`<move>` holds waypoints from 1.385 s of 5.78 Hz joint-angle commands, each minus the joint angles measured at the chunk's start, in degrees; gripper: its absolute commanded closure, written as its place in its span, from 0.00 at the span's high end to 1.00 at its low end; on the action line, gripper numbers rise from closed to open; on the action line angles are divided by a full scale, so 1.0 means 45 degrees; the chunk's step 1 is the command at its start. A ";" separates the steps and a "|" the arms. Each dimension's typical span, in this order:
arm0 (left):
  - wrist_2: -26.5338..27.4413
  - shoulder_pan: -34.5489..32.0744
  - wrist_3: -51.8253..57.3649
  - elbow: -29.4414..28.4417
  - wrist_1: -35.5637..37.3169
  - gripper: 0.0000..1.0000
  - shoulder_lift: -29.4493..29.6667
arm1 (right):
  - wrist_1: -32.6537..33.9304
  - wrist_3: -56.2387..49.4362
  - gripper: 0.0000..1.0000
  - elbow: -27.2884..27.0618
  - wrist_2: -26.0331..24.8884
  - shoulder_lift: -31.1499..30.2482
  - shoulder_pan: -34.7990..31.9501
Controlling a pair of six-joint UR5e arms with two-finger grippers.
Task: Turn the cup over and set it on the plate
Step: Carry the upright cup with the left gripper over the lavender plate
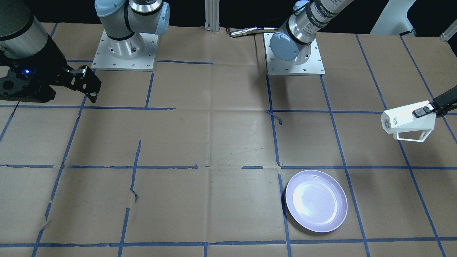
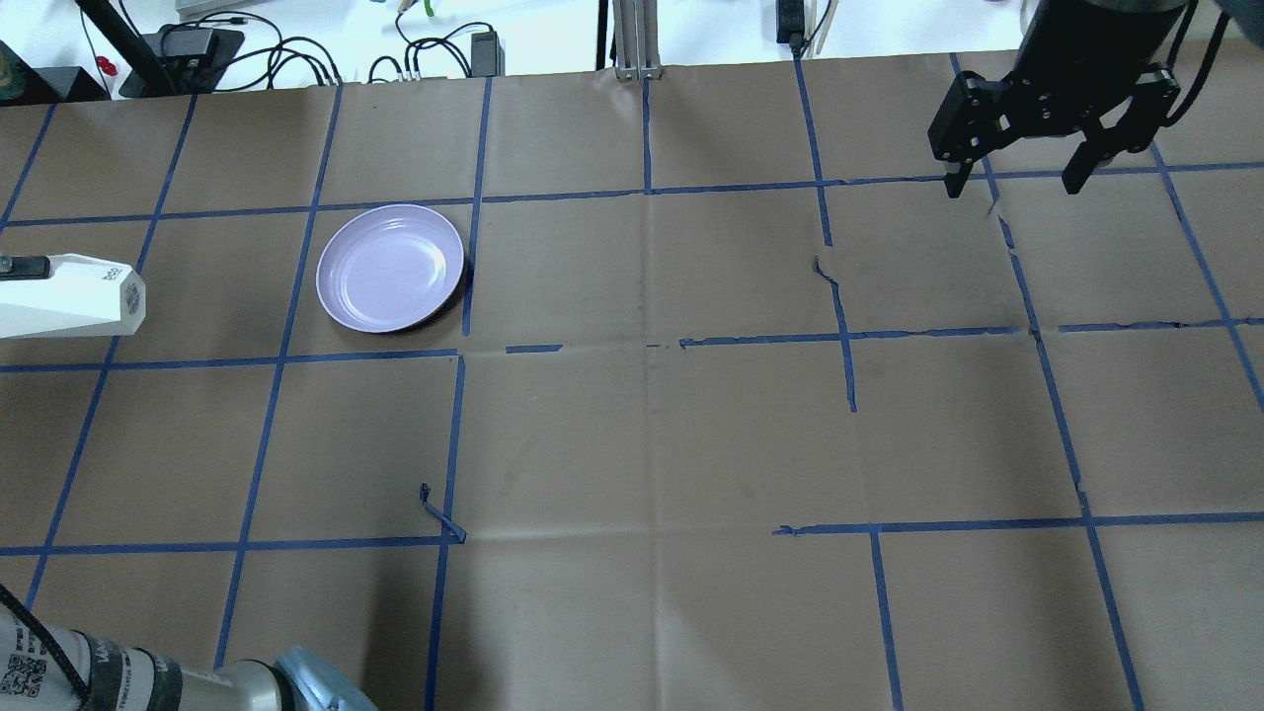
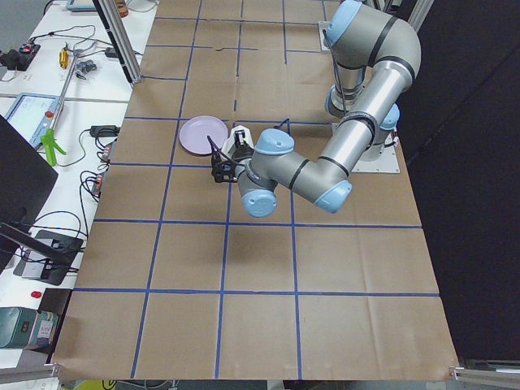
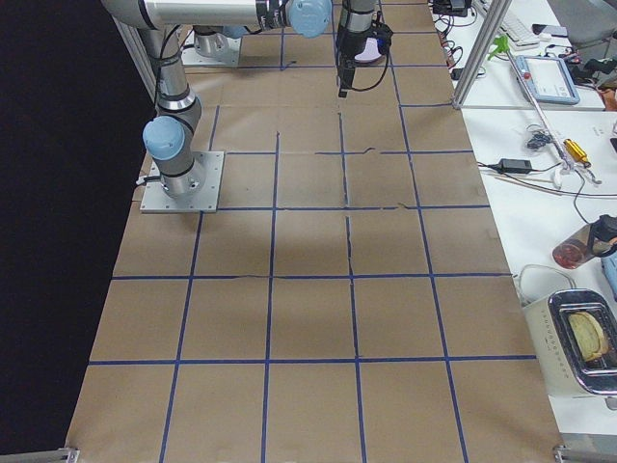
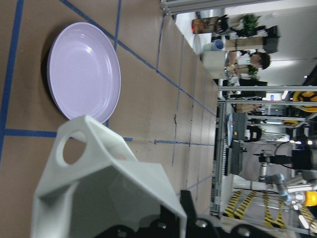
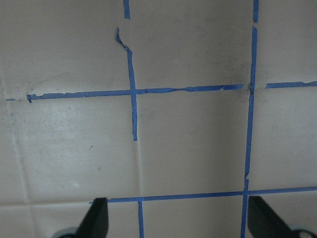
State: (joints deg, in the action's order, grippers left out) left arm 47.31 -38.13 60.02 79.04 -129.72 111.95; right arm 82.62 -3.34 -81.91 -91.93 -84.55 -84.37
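overhead cup [image 2: 74, 296] cropped at left edge

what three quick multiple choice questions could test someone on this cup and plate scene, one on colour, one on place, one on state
1. What colour is the plate?
A red
B pale lavender
C green

2. Where is the cup?
A on the plate
B in the left gripper, apart from the plate
C hidden from every view

3. What state is the right gripper in?
A open and empty
B shut on the cup
C shut on the plate

Answers:
1 B, the front-facing view shows a glossy lavender dish.
2 B, the left gripper pinches the cup on its side, well away from the plate.
3 A, the overhead view shows its jaws spread with nothing between them.
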 commanded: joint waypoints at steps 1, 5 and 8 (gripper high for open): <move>0.2571 -0.3630 -0.6228 -0.0024 0.5590 0.00 -0.0811 | 0.0000 0.0000 1.00 0.0000 0.0000 0.0000 -0.0001; 1.0315 -1.0641 -1.2455 0.0461 1.1625 0.00 -0.1033 | 0.0000 0.0000 1.00 0.0000 0.0000 0.0000 -0.0001; 1.0325 -1.0627 -1.2439 0.3539 1.7810 0.00 0.0234 | 0.0000 0.0000 1.00 0.0000 0.0000 0.0000 0.0019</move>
State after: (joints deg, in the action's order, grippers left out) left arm 93.68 -85.96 4.12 90.23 -59.19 110.81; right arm 82.62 -3.34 -81.91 -91.93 -84.56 -84.35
